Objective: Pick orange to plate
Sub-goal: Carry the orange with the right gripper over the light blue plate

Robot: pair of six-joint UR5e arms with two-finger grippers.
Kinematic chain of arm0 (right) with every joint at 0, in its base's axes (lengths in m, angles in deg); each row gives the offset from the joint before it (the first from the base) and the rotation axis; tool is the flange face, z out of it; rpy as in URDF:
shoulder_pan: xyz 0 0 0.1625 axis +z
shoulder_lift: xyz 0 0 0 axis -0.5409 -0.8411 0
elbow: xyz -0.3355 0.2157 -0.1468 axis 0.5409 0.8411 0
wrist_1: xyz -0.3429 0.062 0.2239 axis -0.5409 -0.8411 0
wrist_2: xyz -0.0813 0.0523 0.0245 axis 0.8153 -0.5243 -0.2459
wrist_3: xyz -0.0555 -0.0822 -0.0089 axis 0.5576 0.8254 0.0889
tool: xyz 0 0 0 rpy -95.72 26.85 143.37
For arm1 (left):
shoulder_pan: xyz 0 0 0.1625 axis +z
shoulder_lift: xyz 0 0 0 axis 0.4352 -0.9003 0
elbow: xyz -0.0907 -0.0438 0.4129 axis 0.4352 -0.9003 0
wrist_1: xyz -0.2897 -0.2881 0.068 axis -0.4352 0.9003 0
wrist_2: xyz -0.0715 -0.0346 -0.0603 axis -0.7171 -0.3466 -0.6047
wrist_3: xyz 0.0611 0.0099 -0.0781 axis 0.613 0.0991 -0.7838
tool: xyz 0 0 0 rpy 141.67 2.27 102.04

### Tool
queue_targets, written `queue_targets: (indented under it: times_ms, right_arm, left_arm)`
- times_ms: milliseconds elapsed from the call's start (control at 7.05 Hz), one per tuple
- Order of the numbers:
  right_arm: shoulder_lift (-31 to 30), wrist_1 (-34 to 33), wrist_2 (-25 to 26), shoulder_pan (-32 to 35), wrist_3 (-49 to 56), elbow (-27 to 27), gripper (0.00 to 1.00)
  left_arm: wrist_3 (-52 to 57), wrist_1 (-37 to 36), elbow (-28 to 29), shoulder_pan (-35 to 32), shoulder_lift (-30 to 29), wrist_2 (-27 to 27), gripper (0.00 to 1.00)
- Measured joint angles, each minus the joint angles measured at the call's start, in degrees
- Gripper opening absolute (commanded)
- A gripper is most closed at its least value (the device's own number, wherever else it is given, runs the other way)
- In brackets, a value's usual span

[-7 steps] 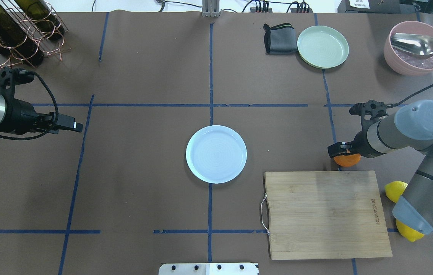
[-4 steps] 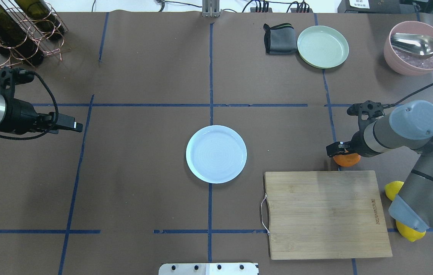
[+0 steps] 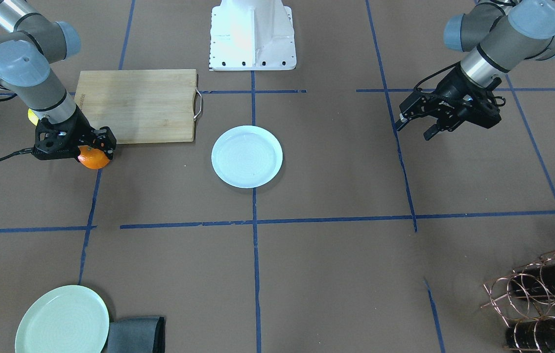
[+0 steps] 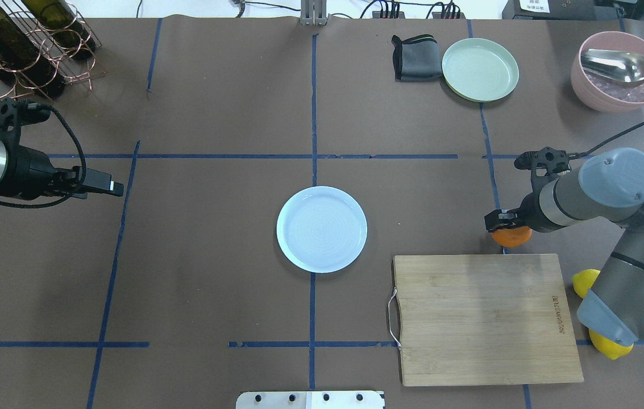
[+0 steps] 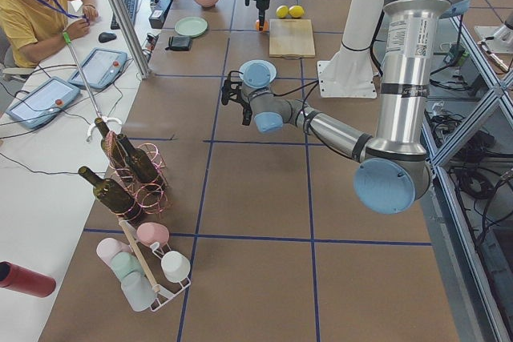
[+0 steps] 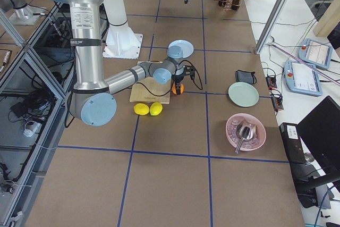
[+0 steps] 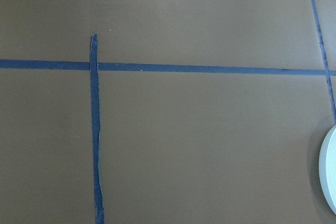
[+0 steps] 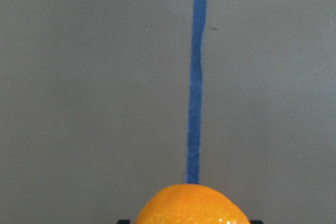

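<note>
The orange (image 4: 512, 237) sits between the fingers of my right gripper (image 4: 505, 222), which is shut on it just past the far edge of the cutting board. In the front view the orange (image 3: 94, 158) still rests on the brown table under the right gripper (image 3: 95, 148). The right wrist view shows the orange's top (image 8: 191, 205) at the bottom edge. The white plate (image 4: 322, 229) lies empty at the table's middle, well to the left of the orange. My left gripper (image 3: 417, 126) hovers open over the table's left side, holding nothing.
A wooden cutting board (image 4: 483, 318) lies near the right arm, with two yellow lemons (image 4: 588, 283) beside it. A pale green plate (image 4: 480, 69), a grey cloth (image 4: 415, 58) and a pink bowl with a spoon (image 4: 620, 71) stand at the back right. A wine rack (image 4: 20, 45) fills the back left.
My right gripper has shifted a little to the left with the orange in it. The left arm has stayed put.
</note>
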Motion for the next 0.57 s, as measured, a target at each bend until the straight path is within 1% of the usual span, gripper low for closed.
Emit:
queue_targets:
  times_ms: [142,284,426,567]
  right_arm:
    - [4.0,-0.6,-0.3,-1.0,-4.7,-0.8,0.00]
    - [10.5,-2.1,-0.2,-3.1,-11.1,0.1,0.00]
    - [18.4,-4.1,1.2,-5.7,-17.5,2.9,0.00]
    - [25.2,-5.1,3.9,-8.1,-22.4,6.8,0.00]
  left_arm:
    - [0.2,0.0,-1.3,-0.4,1.1,-0.1,0.91]
    - [0.4,0.1,-2.8,-1.0,2.8,-0.1,0.91]
    - [0.6,0.4,-3.7,-1.6,4.1,-0.2,0.91]
    - [0.7,1.4,-3.8,-2.1,5.0,-0.2,0.91]
